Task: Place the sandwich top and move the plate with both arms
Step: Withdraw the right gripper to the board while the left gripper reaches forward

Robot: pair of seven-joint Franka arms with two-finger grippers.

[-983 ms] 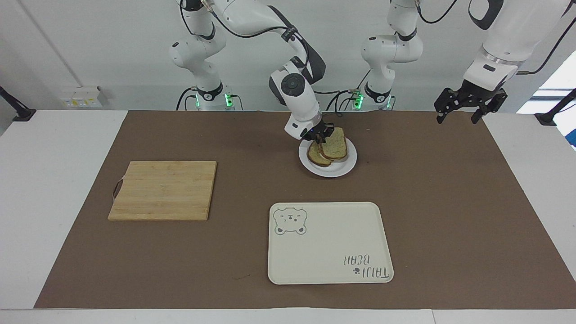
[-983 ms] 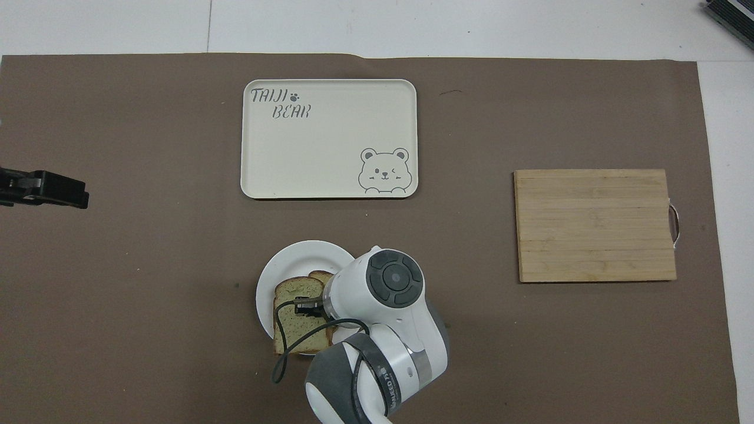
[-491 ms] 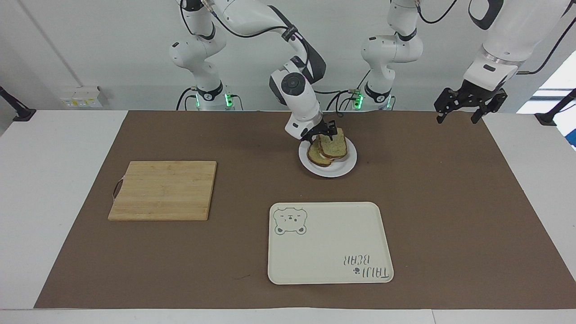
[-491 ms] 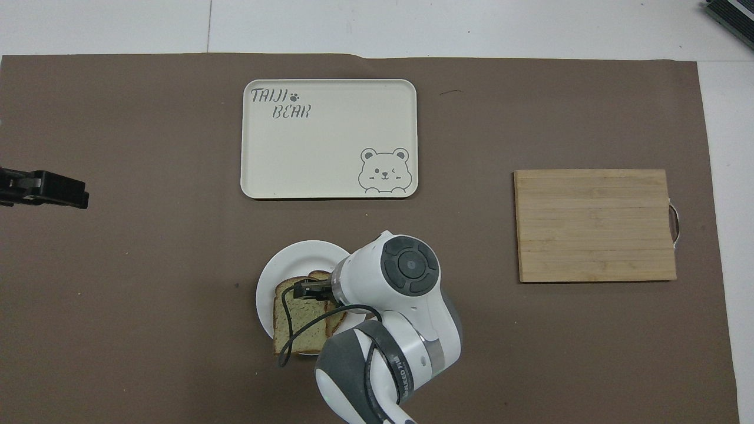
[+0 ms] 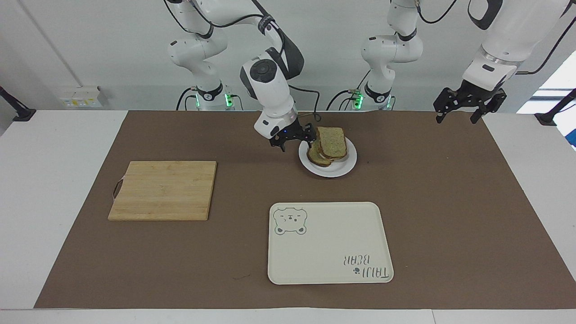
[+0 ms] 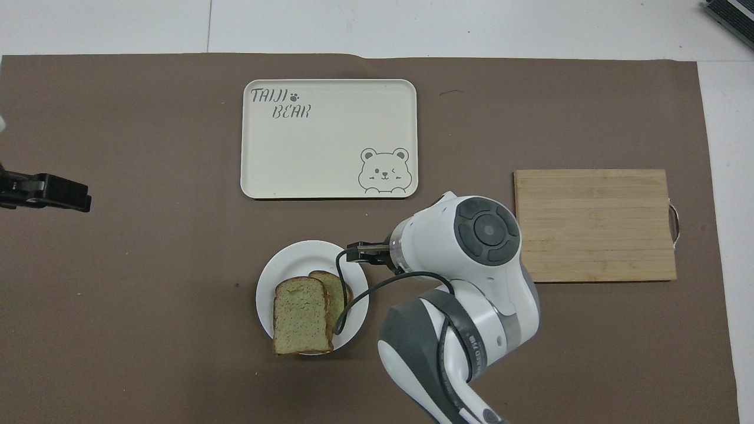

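Right gripper (image 5: 295, 138) now off the sandwich top (image 5: 333, 141) — jaws apart, empty — left gripper (image 5: 463, 110) likewise.

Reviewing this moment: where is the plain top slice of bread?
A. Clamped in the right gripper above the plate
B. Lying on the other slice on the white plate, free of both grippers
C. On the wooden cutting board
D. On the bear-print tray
B. The sandwich top lies on the lower slice on the plate, while the open right gripper is beside the plate, empty, and the left gripper waits, open, at its own end of the table.
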